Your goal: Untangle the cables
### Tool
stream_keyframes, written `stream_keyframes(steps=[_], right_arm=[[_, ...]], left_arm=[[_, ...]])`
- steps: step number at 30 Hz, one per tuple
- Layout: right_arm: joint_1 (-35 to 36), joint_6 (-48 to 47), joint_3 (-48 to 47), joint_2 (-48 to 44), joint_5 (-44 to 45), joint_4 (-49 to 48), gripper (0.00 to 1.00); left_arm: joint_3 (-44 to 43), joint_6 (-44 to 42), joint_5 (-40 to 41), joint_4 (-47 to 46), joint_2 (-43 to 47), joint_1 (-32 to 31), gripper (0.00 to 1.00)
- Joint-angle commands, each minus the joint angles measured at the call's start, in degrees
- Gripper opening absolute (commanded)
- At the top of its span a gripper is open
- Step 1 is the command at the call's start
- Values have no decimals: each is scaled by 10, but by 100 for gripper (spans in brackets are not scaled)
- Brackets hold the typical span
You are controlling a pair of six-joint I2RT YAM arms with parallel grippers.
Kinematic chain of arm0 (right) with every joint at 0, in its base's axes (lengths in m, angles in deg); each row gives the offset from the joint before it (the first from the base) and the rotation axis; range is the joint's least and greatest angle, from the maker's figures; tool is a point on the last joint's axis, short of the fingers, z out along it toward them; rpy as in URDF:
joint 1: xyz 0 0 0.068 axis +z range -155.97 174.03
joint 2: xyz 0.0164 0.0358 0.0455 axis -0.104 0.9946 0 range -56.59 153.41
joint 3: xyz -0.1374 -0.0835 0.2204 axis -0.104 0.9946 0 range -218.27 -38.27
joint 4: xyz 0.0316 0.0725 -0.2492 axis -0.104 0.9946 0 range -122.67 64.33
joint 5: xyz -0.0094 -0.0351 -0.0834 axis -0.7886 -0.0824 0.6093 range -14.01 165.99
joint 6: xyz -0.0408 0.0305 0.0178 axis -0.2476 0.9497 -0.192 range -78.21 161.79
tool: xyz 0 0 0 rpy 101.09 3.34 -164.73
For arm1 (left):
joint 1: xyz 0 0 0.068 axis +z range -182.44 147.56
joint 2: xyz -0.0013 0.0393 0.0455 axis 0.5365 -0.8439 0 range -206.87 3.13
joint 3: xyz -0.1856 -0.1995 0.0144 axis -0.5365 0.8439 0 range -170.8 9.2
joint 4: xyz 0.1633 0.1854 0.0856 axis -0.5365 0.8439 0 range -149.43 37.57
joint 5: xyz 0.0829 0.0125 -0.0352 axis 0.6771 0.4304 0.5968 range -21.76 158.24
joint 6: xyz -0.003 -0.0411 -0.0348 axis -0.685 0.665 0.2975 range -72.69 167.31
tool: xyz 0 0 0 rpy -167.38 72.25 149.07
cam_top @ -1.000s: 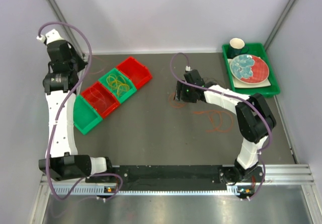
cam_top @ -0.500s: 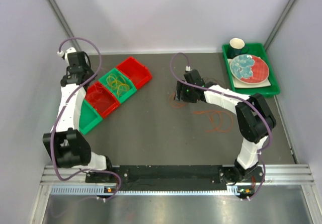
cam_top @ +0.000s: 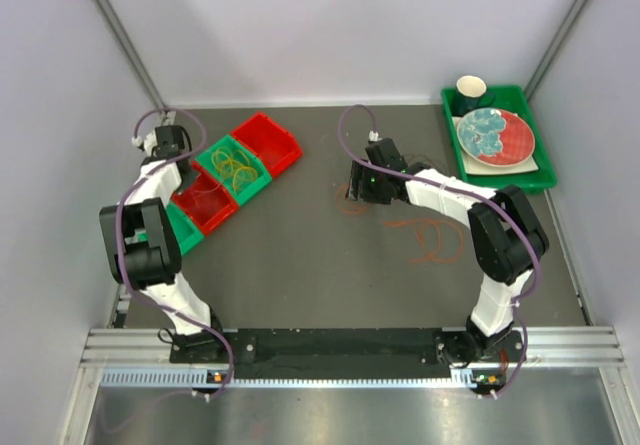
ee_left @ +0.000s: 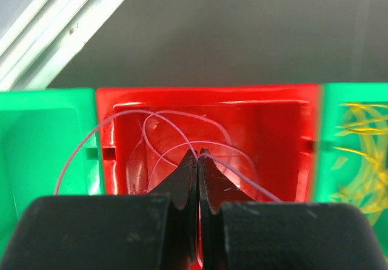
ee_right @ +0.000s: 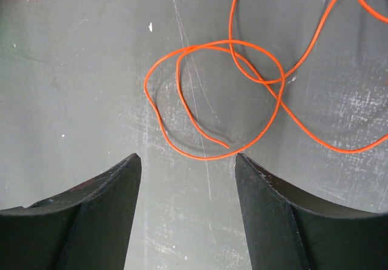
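Orange cable (ee_right: 230,41): loose overlapping loops lying flat on the counter (cam_top: 300,265), right of its middle; one free end rests inside the loop; not lifted.
Right pincer (ee_right: 186,158): jaws well apart, nothing held, hovering just above the orange loops.
Left pincer (ee_left: 198,155): closed tight, with a thin pink-red cable (ee_left: 151,111) nipped at the very tips, as far as I can tell; its loops hang into the bin below.
Red bin (ee_left: 206,94): second in the row of bins toward the counter's far left corner; my left pincer sits directly over it.
Green bin (ee_left: 339,91): next along the row; holds a coil of yellow cable (cam_top: 236,167).
Reddish loops (cam_top: 435,240): on the counter toward the right edge, beside my right arm; not binned.
Change: a second ago my left arm stood high by the left edge, clear of the bins; it has since folded down onto the red bin. My right arm has not shifted.
Meaning: I judge one cable is freed from the tangle and is being filed by colour; only the release remains.
Outstanding: orange cable and reddish loops.
Risk: the fine strand may cling to my tips on opening.
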Motion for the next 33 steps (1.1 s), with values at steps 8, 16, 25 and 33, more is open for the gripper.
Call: stream_keyframes(steps=[8,16,25,33], right_arm=[[-3,-2,0,3,3,-23,63],[-3,-2,-1,1,4,-20,63],[-2,-2,5,-3,7,-19,63],[-4,-2,6,-7,12,-15,63]], left_arm=[[0,38,66,3,-71,2,0],[-22,26,-28,12,-104,2,0],[-58,7,-137,-4,-162,-24,0],[-124,1,-158,3,-199,-84,0]])
